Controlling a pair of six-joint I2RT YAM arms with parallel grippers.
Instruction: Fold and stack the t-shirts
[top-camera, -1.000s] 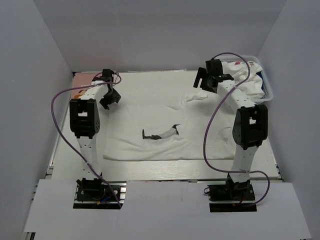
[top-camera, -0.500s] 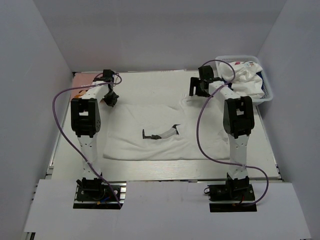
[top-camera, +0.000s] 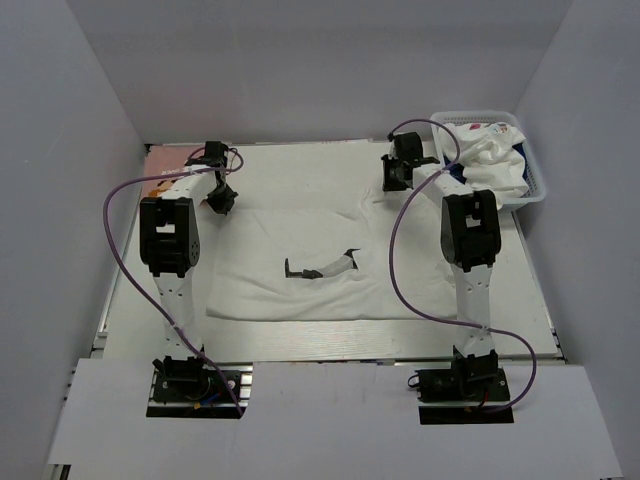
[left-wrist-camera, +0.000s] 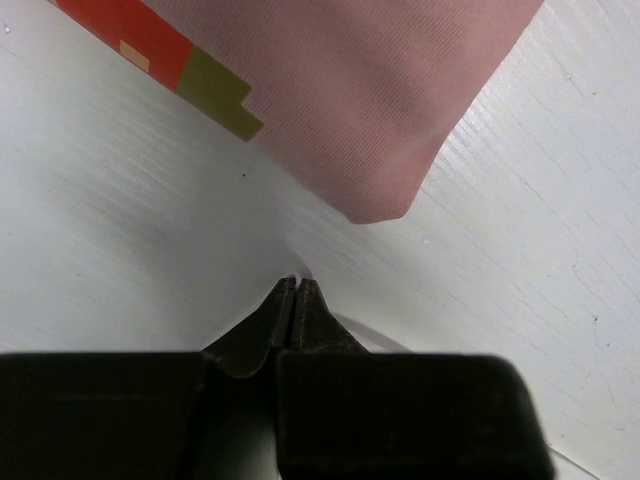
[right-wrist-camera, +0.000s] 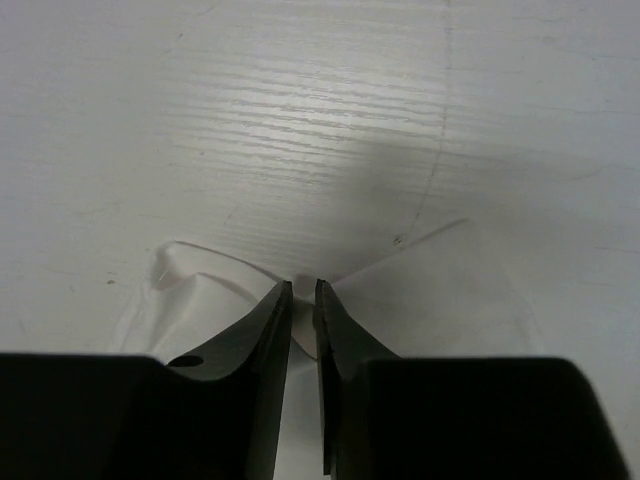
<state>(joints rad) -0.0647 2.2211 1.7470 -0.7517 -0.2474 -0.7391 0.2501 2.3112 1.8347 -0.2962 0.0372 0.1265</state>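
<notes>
My left hand (left-wrist-camera: 298, 285) is clamping 1 far corner of the white t-shirt (top-camera: 300, 290) and my right hand is closing on the other, so I can fold it; the pink t-shirt (left-wrist-camera: 370, 100) is lying just beyond my left hand.

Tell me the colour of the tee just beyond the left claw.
Pink tee, with red and olive print; left wrist view shows it best.

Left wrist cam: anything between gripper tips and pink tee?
Just bare white table between the left gripper and the pink tee, seen in the left wrist view.
</notes>
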